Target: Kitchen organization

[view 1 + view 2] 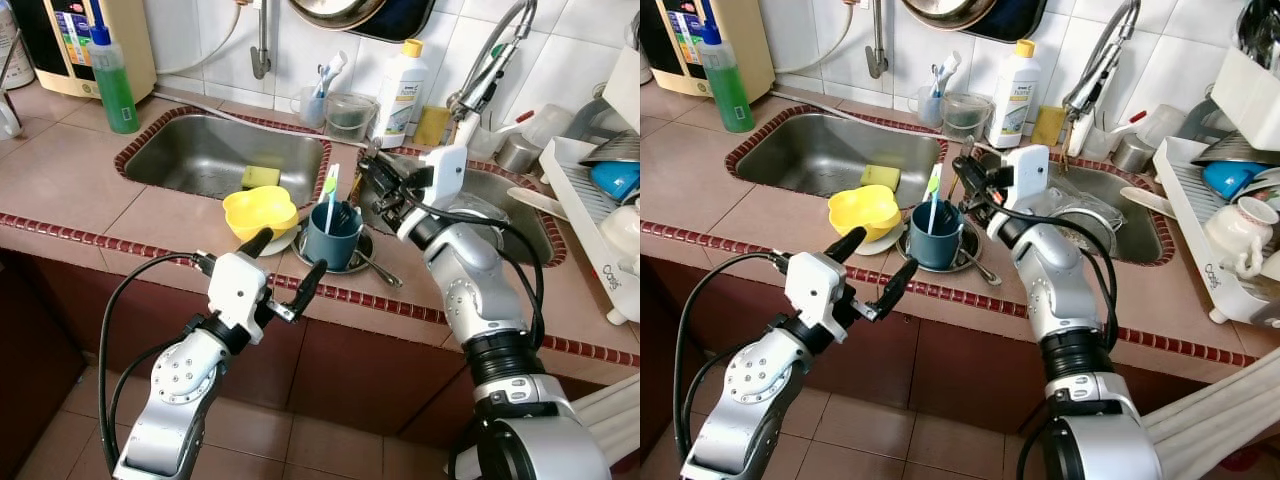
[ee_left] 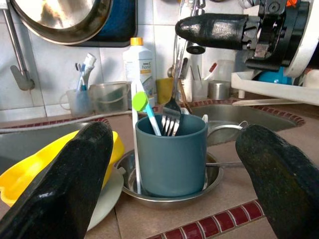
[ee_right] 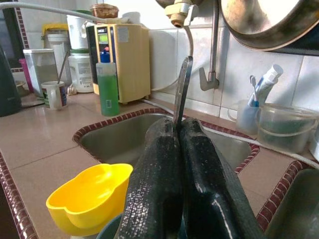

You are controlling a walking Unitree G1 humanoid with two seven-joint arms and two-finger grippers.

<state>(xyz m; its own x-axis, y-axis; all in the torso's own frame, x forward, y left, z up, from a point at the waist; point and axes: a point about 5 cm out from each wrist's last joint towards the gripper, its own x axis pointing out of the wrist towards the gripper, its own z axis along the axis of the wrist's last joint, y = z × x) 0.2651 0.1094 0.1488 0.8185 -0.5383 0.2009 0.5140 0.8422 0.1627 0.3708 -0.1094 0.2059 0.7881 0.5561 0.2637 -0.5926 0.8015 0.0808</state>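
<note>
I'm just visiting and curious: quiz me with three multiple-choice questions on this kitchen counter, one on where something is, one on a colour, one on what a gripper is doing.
1. Where does the blue cup stand?
A. in a shallow metal dish
B. inside the sink
C. on the drying rack

2. What colour is the bowl beside the cup?
A. red
B. yellow
C. white

3. The right gripper is:
A. wide open
B. shut on a fork
C. holding a sponge

Answers:
1 A, the dish rims the cup's base.
2 B, plainly yellow.
3 B, its fingers pinch the fork's handle, tines in the cup.

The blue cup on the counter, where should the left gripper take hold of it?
Grip the blue cup across its plain round sides, coming from the front where the open left gripper already faces it. Stay below the rim: the fork stands inside.
</note>
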